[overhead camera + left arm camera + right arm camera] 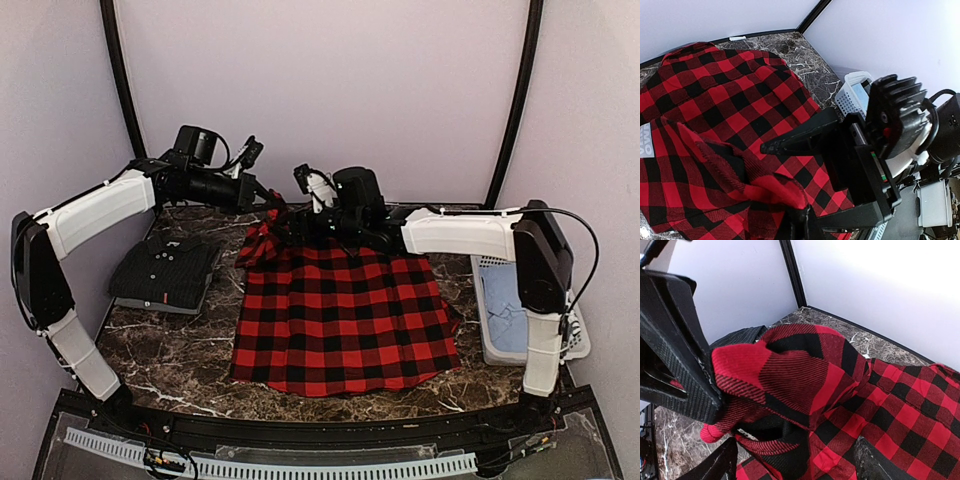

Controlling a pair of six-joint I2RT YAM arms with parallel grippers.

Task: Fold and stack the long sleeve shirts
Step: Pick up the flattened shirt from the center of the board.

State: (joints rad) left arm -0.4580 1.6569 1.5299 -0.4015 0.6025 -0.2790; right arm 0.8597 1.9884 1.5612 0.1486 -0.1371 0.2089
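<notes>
Behind the bunched flannel shirt (pixel 340 320), the left hand's (pixel 271 211) fingertips lie hidden.

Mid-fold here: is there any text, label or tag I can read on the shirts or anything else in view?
Nothing can be read in full.
Flannel shirt: pale block lettering on a patch at the left edge of the left wrist view, cut off by the frame, unreadable.
Folded dark striped shirt: a small red tag, too small to read.
</notes>
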